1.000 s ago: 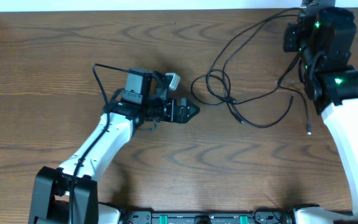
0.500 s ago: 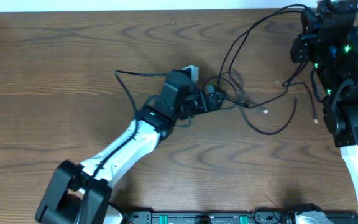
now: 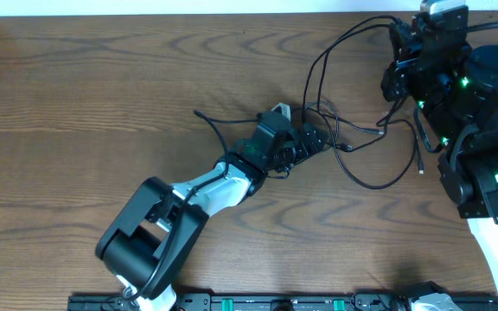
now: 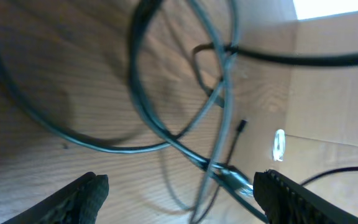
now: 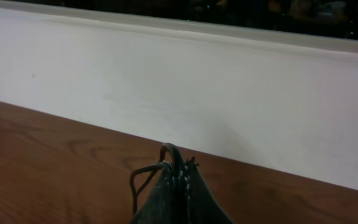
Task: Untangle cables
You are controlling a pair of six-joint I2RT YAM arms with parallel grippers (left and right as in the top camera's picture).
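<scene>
Overhead, you see the cables looped right of centre on the surface. Your left pincer gapes around them. Only right wrist shows your right pincer clamping one.

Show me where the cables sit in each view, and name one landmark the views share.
Overhead: cables right of centre, looping toward the upper right.
Left wrist: cables cross the whole frame, close up.
Right wrist: cables only as a short loop at bottom centre, pinched in the right claw.
Shared landmark: the wooden table.
</scene>
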